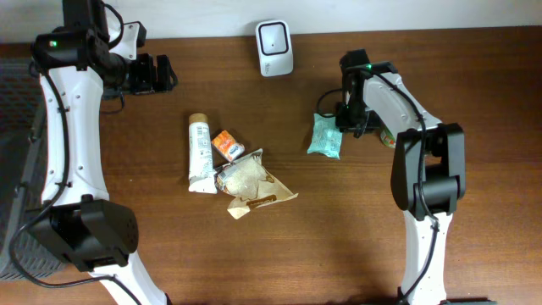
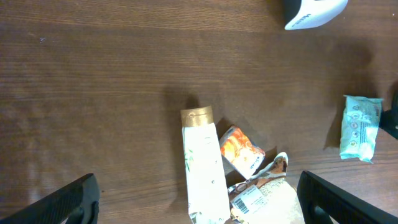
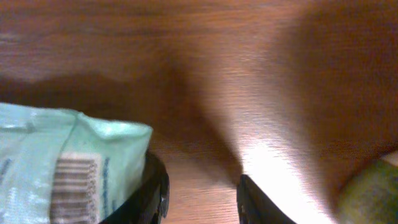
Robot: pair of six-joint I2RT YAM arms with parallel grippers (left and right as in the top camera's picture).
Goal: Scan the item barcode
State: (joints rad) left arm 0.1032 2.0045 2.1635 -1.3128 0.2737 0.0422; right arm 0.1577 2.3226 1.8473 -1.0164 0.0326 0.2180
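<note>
Right wrist view: the right gripper [image 3: 202,186] has its jaws partly spread, gap empty, with the teal packet [image 3: 68,162] lying against one finger's outer side (barcode showing). Closing here would likely pinch nothing.

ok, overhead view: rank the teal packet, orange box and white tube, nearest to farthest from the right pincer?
1. teal packet: right-hand side, directly beside the right pincer.
2. orange box: centre, well left of the packet.
3. white tube: farthest, just left of the box.
</note>
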